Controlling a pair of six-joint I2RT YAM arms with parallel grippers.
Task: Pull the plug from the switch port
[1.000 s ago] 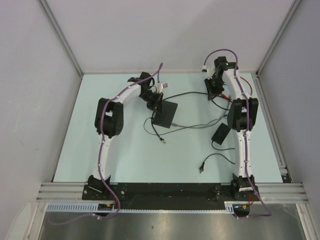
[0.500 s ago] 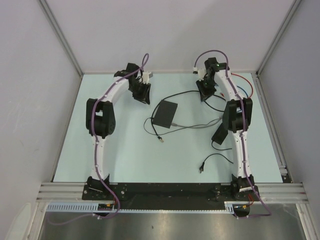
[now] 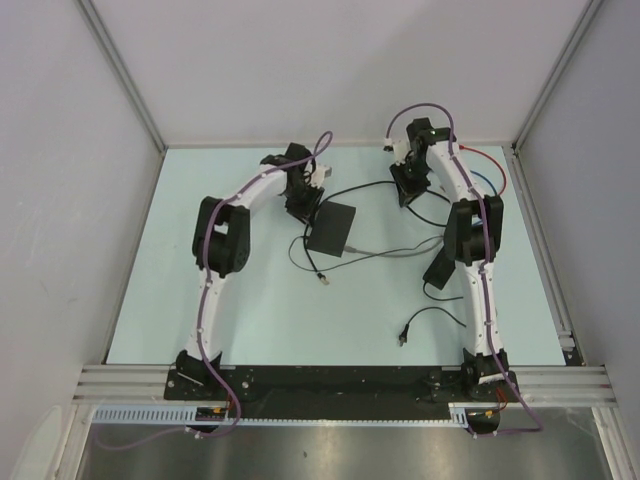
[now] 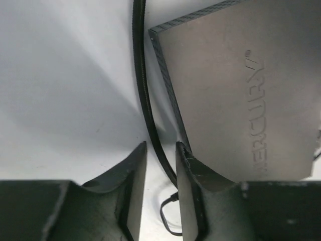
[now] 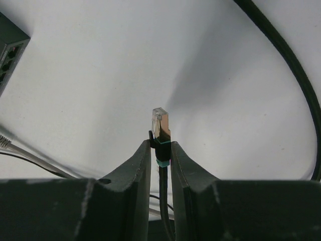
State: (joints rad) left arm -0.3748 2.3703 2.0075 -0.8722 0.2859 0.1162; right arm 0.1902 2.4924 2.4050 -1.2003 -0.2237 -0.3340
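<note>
Flat matte-black switch (image 3: 331, 230) mid-table, toward the far side, with embossed lettering on its lid and sockets along one edge. Thin grey cable (image 3: 395, 250) meeting its near-right edge and trailing right. Just beside the far-left edge, left gripper (image 4: 160, 150), claw narrowly parted and holding nothing, a black cable (image 4: 145, 90) passing under the gap. Well apart at the far right, right gripper (image 5: 160, 148), clamped on a plug (image 5: 160, 123) with a clear tip, coppery body and teal band. Half a second back, left gripper farther left, away from the switch; now drawn in beside it. Right arm much as before. Pale green tabletop (image 3: 250, 300), white walls (image 3: 330, 70), aluminium rails (image 3: 340, 380) along the near edge.
</note>
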